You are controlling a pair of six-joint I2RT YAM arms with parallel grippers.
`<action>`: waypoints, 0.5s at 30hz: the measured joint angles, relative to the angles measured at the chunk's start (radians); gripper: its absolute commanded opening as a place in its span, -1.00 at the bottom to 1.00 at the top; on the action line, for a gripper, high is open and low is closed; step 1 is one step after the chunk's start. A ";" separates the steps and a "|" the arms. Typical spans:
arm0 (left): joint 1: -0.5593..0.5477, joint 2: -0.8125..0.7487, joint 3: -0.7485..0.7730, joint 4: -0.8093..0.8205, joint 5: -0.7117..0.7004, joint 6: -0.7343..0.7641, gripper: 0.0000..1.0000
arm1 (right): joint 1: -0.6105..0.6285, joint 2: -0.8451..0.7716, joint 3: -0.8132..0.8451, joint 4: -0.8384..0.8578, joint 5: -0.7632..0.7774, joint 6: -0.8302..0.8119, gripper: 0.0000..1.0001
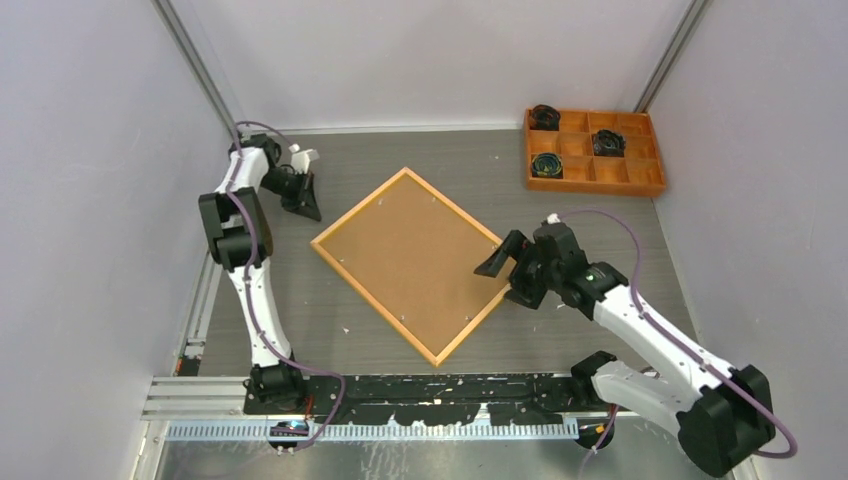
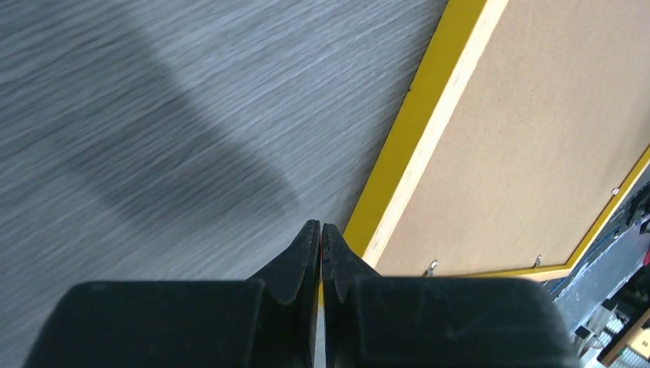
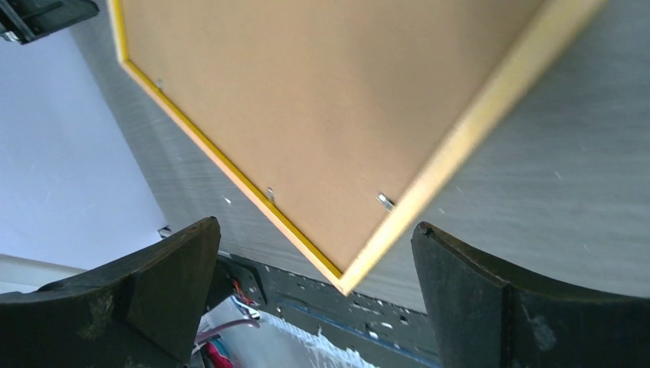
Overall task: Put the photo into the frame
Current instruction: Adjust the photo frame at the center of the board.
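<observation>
Frame [image 1: 358, 206]: large rectangle, lying flat and face down mid-desk, turned so its corners point like a diamond. You see a thin yellow outer edge, a pale wood rim inside it, and a plain brown backing board [image 1: 410, 260] filling the opening. Small metal clips [image 3: 385, 201] sit along the inner rim.

Right tool [image 3: 314, 225]: jaws spread wide, gripping nothing. It sits over the frame's right corner; from the wrist view, the near right edge and the near corner show between the two fingers. You cannot tell whether a finger touches the wood.

Left tool [image 2: 321, 228]: fingers pressed together, nothing between them. It is off the frame, over bare grey desk [image 1: 560, 230], close to the yellow edge on the far left side.

Far right of the desk, well apart from the frame: an orange compartment tray [image 1: 596, 187] with dark coiled items in several cells.
</observation>
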 measured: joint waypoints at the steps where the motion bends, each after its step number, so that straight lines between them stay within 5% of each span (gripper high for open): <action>1: -0.011 0.008 0.000 0.000 -0.005 -0.002 -0.90 | -0.002 -0.032 -0.020 -0.023 0.002 0.008 1.00; 7: -0.090 0.026 -0.047 0.006 -0.021 0.018 -0.92 | -0.004 -0.067 -0.124 -0.052 0.000 0.048 1.00; 15: -0.129 -0.034 -0.168 -0.004 -0.012 0.086 -0.95 | -0.041 0.197 -0.144 0.089 0.006 0.027 1.00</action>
